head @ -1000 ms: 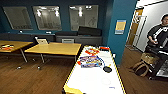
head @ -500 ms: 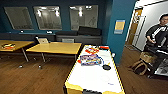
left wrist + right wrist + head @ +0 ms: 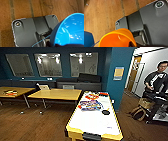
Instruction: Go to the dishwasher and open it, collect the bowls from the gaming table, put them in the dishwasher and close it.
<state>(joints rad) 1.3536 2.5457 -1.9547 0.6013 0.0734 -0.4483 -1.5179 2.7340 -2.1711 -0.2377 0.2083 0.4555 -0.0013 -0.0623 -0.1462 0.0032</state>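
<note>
My left claw grips the blue bowl point(image 3: 70, 31), my right claw the yellow-orange bowl point(image 3: 117, 38); both are collected off the air-hockey counter point(image 3: 93, 122), loading remains.

Both wrist views are showing the robot's dark grey base plate point(image 3: 28, 31) with rounded, pale-edged corners, ringed round fittings point(image 3: 17, 24), a darker central recess and a thin blue cable point(image 3: 40, 41).
</note>
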